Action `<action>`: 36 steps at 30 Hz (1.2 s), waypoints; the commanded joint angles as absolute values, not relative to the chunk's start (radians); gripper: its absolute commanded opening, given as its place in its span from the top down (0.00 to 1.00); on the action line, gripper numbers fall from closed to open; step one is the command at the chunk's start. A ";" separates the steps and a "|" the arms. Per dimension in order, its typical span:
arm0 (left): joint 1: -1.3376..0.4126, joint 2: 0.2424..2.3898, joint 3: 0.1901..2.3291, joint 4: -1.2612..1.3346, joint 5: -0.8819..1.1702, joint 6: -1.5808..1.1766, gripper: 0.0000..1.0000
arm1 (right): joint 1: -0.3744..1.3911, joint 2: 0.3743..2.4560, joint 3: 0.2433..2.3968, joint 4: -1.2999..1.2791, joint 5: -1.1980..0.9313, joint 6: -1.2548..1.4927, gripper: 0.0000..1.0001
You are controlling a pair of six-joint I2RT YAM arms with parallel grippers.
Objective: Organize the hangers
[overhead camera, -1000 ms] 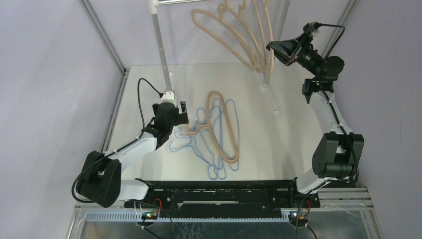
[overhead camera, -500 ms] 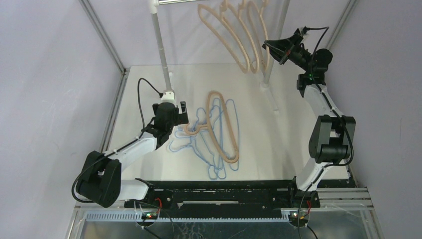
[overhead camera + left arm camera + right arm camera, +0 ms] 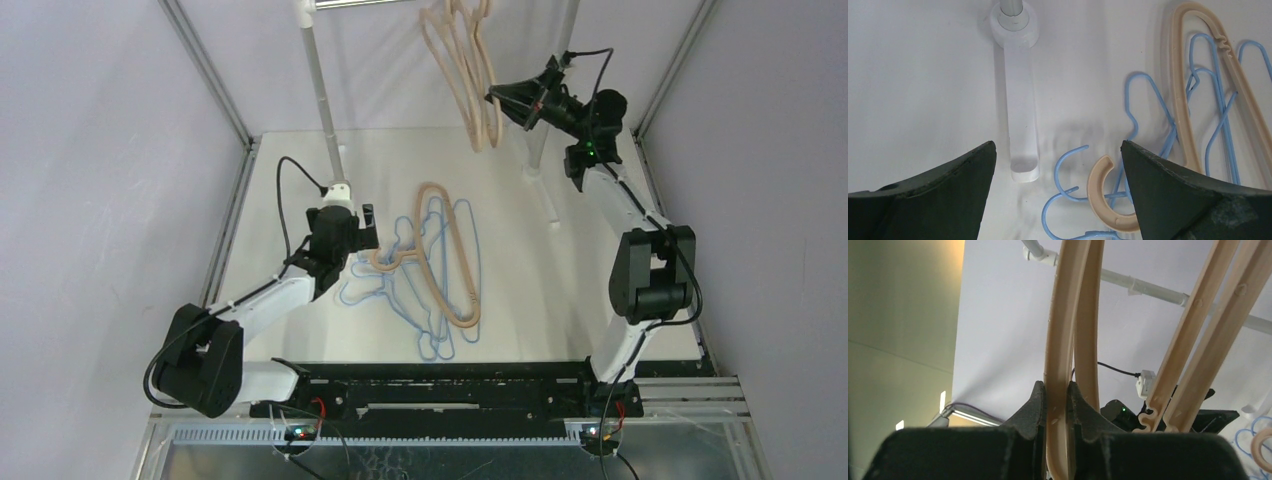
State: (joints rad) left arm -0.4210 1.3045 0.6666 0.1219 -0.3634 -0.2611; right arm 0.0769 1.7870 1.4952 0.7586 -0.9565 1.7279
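On the table (image 3: 923, 75), tan hanger (image 3: 1179, 100) aims hook at spread left hand (image 3: 1058, 147); right hand (image 3: 1055, 390) clamps a hung hanger (image 3: 1058, 330).

Pale lavender walls (image 3: 100, 150) enclose a white table (image 3: 580, 260), evenly lit. Aluminium frame posts (image 3: 205, 70) run up the corners, and a silver rail upright (image 3: 321, 90) stands on a white foot (image 3: 1020, 125).

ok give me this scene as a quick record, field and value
rail: hung hangers, tan, bunched close together
table: one tan hanger lying tangled with the blue hangers
left gripper: open, low over the hooks of the pile, holding nothing
right gripper: raised, shut on one of the hung hangers
not yet done: the pile on the table is unhung
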 commanded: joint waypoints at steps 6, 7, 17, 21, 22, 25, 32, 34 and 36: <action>-0.427 1.252 0.670 0.136 -0.383 -0.244 0.01 | 0.189 1.854 1.567 0.731 -0.912 1.663 1.00; -0.426 1.252 0.670 0.136 -0.383 -0.243 0.01 | 0.209 1.862 1.585 0.718 -0.911 1.656 1.00; -0.426 1.243 0.669 0.138 -0.376 -0.246 0.01 | 0.320 1.935 1.692 0.628 -0.893 1.600 1.00; -0.426 1.242 0.669 0.140 -0.375 -0.247 0.01 | 0.358 1.969 1.739 0.601 -0.892 1.592 1.00; -0.427 1.242 0.669 0.140 -0.376 -0.246 0.00 | 0.367 1.980 1.762 0.592 -0.891 1.588 1.00; -0.426 1.240 0.669 0.139 -0.374 -0.247 0.00 | 0.398 2.017 1.827 0.557 -0.889 1.578 1.00; -0.426 1.236 0.667 0.141 -0.373 -0.248 0.00 | 0.457 2.114 2.000 0.435 -0.865 1.518 1.00; -0.426 1.238 0.667 0.143 -0.370 -0.251 0.01 | 0.475 2.145 2.050 0.408 -0.860 1.508 1.00; -0.426 1.239 0.667 0.144 -0.368 -0.253 0.01 | 0.493 2.175 2.095 0.386 -0.857 1.503 1.00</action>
